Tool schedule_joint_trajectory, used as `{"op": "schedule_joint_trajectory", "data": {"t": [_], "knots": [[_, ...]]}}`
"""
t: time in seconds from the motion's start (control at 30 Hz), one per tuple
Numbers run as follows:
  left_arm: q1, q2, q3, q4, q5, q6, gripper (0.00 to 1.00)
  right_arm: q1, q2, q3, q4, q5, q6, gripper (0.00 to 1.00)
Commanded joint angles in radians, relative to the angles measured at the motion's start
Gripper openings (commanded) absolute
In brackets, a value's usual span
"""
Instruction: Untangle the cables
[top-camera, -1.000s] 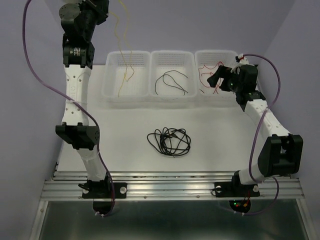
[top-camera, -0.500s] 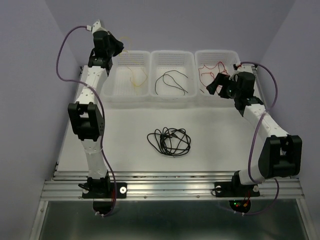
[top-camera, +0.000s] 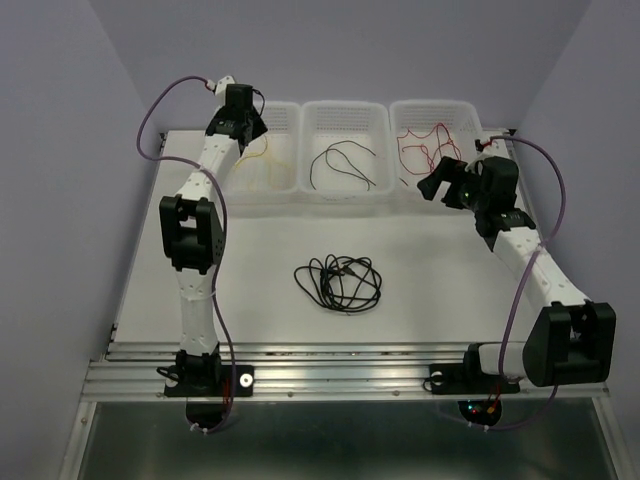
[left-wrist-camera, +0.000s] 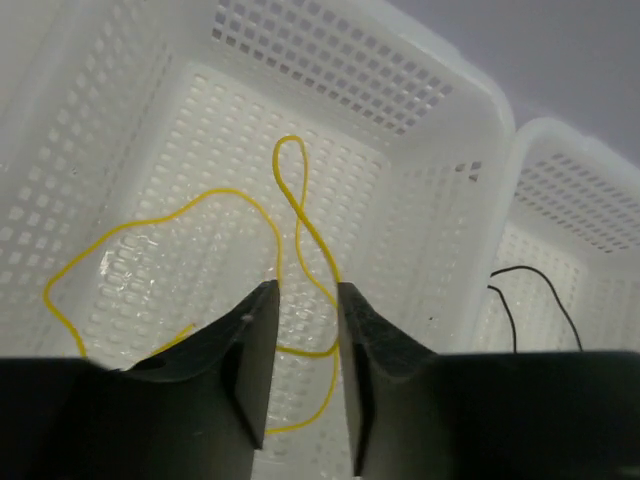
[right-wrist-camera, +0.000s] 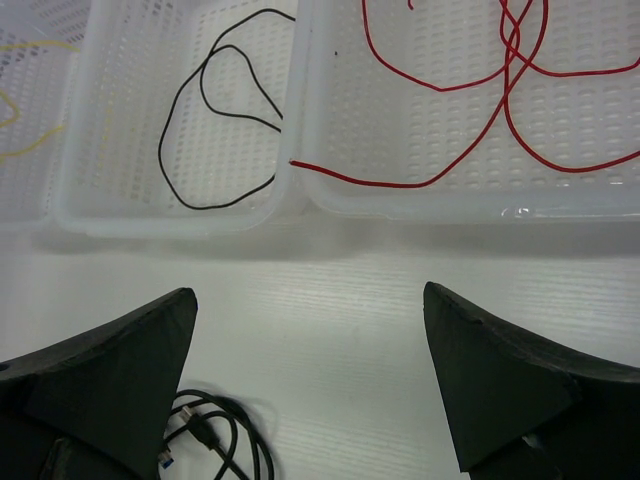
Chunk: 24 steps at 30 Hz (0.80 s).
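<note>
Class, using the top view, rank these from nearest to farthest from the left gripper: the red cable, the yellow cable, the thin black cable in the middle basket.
1. Yellow cable, in the left basket beneath the left gripper.
2. Thin black cable, middle basket.
3. Red cable, right basket.

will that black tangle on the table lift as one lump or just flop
Probably floppy: the black tangle is thin wire in loose overlapping loops, so a pinched loop would likely rise while the rest sags and drags. It looks light, so a push would likely slide it over the smooth table, changing its shape.
</note>
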Motion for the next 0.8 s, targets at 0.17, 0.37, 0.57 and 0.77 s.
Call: {"op": "schedule_joint_trajectory", "data": {"t": [0.17, 0.37, 0.57, 0.77], "knots": [[-0.054, -0.165, 0.054, -0.19, -0.141, 0.026, 0.99, -0.002, -0.158, -0.048, -0.073, 0.053, 0.035, 1.0], [-0.126, -0.338, 0.06, -0.259, -0.204, 0.038, 0.99, 0.106, -0.224, -0.028, -0.194, 0.053, 0.0, 1.0], [-0.266, -0.643, -0.286, -0.258, -0.21, -0.046, 0.99, 0.386, -0.236, -0.103, -0.227, 0.172, 0.078, 1.0], [-0.389, -1.01, -1.0, -0.046, -0.106, -0.258, 0.99, 0.55, -0.134, -0.18, -0.211, 0.33, 0.187, 1.0]]}}
